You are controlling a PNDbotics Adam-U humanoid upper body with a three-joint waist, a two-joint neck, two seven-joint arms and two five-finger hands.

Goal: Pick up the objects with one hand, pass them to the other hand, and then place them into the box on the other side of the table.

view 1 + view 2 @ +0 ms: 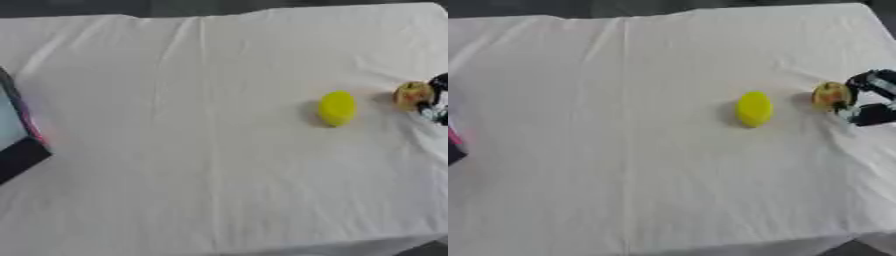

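A yellow round, squat object (337, 108) lies on the white cloth, right of centre. Further right sits a small yellowish-red apple-like fruit (831, 96). My right hand (870, 99) comes in from the right edge right beside this fruit. Its black fingers are spread above and below the fruit's right side and are not closed round it. Both objects rest on the cloth. The box (19, 142), dark with a pink rim, shows only partly at the left edge. My left hand shows in neither view.
A white tablecloth (201, 165) with a few creases covers the whole table. Its far edge runs along the top and its near edge along the bottom. A wide stretch of cloth lies between the objects and the box.
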